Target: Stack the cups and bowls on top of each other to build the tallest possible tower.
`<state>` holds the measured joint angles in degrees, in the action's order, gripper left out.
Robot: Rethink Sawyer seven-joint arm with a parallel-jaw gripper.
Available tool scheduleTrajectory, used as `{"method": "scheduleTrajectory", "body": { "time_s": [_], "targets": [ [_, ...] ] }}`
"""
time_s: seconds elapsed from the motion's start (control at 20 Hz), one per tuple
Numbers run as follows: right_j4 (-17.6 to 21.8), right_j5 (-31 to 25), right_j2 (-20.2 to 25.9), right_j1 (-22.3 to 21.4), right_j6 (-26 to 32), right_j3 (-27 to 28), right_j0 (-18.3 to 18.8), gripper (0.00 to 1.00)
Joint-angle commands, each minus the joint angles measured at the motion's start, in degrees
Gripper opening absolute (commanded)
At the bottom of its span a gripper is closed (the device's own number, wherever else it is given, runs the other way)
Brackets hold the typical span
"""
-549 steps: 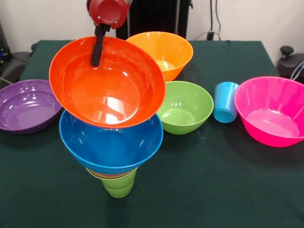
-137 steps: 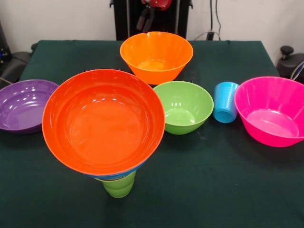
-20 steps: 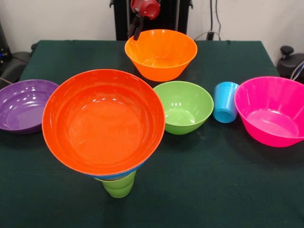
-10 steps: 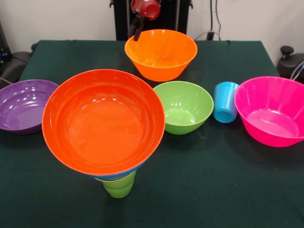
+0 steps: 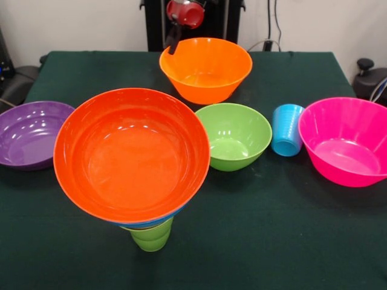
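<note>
A tower stands at the front: a lime green cup (image 5: pixel 151 237) at the bottom, a sliver of a blue bowl (image 5: pixel 158 221) on it, and a large orange-red bowl (image 5: pixel 132 154) on top. My gripper (image 5: pixel 173 41) is at the far side, at the left rim of the yellow-orange bowl (image 5: pixel 205 69), and looks shut on that rim; one finger is hidden by the bowl. A green bowl (image 5: pixel 233 136), a light blue cup (image 5: pixel 286 130), a pink bowl (image 5: pixel 344 142) and a purple bowl (image 5: pixel 30 133) sit on the table.
The dark green table (image 5: pixel 272 229) reaches the robot's black pedestal (image 5: pixel 211 18) at the back. Dark equipment stands off the table at the left (image 5: pixel 15 78) and right (image 5: pixel 370 81) edges.
Since the oldest frame my gripper has come down to the yellow-orange bowl's left rim, and the bowl has shifted slightly right and up. Over the last second it has crept slightly further right.
</note>
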<state>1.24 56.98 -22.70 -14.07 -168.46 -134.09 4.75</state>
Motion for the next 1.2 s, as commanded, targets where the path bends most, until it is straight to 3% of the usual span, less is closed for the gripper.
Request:
{"method": "scheduleTrajectory", "body": {
  "time_s": [0.05,0.65,0.85,1.2],
  "targets": [
    [-3.81,-3.28,7.55,0.99,-4.13,10.17,-0.86,0.0],
    [-1.52,-5.18,7.48,-0.07,-3.46,11.13,0.11,0.0],
    [1.86,-9.2,7.19,-4.36,-2.48,9.74,1.48,0.0],
    [13.15,-21.67,7.77,-18.89,-0.57,5.72,6.75,0.0]
  ]
}}
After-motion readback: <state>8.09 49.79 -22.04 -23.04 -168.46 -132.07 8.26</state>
